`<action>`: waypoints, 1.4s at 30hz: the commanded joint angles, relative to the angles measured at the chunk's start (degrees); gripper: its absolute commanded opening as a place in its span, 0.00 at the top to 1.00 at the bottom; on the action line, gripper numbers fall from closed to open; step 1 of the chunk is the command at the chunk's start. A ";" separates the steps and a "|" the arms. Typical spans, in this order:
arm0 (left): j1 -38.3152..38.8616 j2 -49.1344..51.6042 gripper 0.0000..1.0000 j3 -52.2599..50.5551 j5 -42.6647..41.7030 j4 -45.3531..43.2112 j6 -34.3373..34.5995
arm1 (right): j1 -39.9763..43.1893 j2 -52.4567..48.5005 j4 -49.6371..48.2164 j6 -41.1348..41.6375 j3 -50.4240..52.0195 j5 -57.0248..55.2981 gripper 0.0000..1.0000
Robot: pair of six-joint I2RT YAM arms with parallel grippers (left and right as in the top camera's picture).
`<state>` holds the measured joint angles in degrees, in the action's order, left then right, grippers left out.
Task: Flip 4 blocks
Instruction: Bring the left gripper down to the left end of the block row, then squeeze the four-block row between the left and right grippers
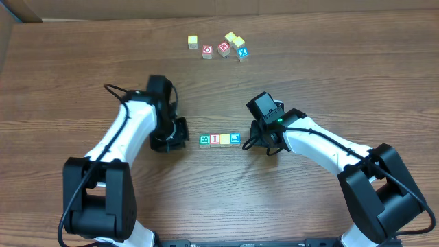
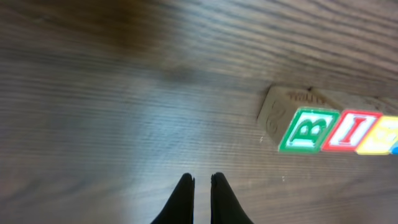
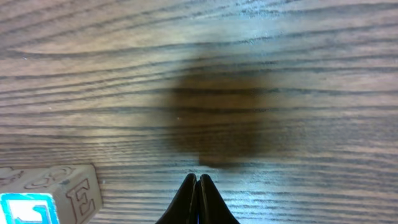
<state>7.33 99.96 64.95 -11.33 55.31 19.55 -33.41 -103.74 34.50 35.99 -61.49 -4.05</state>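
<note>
Four blocks lie in a tight row mid-table: green B [image 1: 204, 140], red [image 1: 215, 140], yellow [image 1: 225, 140] and blue [image 1: 235, 139], printed faces up. My left gripper [image 1: 175, 134] hangs just left of the row, apart from it. In the left wrist view its fingertips [image 2: 186, 186] stand nearly together with nothing between them, and the green B block [image 2: 309, 130] and the red block [image 2: 350, 132] lie ahead to the right. My right gripper [image 1: 265, 142] is just right of the row. It is shut [image 3: 198, 178] over bare wood, with the blue block [image 3: 37, 202] at lower left.
A loose cluster of other cubes sits at the far side: a yellow one [image 1: 193, 42], a red-ring one [image 1: 207, 51], a red one [image 1: 223, 49], two yellow ones [image 1: 234, 40] and a blue X [image 1: 243, 53]. Both arms rise from the near table edge.
</note>
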 commanded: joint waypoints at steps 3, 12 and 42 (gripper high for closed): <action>2.29 -0.85 0.96 -4.74 1.70 -9.07 -0.33 | 0.04 1.95 -2.84 -1.90 -0.33 4.81 0.96; 3.69 -0.85 0.96 -9.11 1.86 -16.70 -0.87 | 0.04 1.92 -4.96 -1.95 -0.33 6.58 0.96; 4.48 -0.85 0.96 -10.05 -0.74 -23.06 -1.77 | -0.39 1.36 -7.65 0.22 2.29 12.33 0.96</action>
<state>11.29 99.74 53.52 -11.16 32.51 19.05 -33.47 -103.74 27.18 35.99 -59.44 7.29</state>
